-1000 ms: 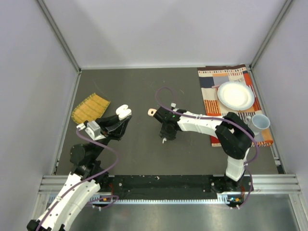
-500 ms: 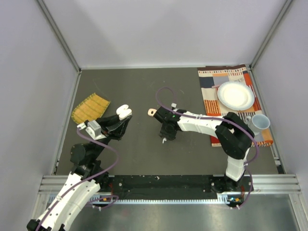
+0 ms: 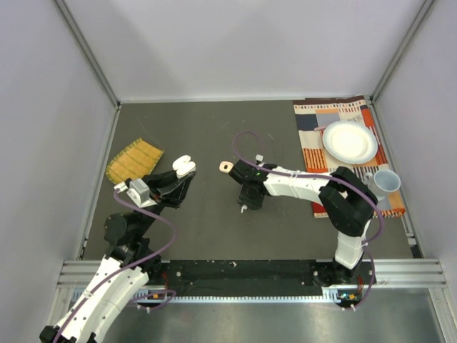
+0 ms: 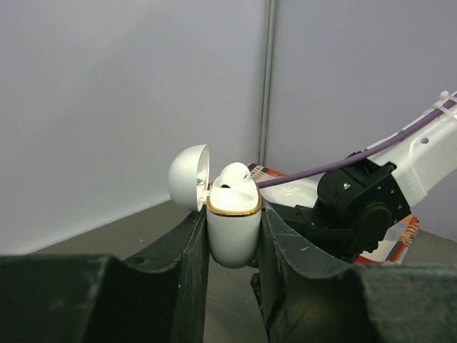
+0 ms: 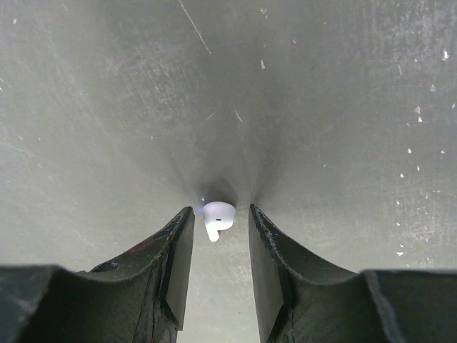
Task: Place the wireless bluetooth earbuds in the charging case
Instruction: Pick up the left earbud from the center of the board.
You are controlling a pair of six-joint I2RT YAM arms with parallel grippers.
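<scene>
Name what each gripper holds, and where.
Left gripper: charging case, by its body's sides. Right gripper: nothing; a white earbud lies between its open jaws.

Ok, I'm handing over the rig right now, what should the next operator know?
Left gripper is shut on the white, gold-rimmed charging case, lid open; one white earbud sits in it.
Right gripper is open, straddling a second white stemmed earbud lying on the grey table, not yet gripped.
Done: one bud seated. Left: grip this one, carry it over, seat it.
</scene>
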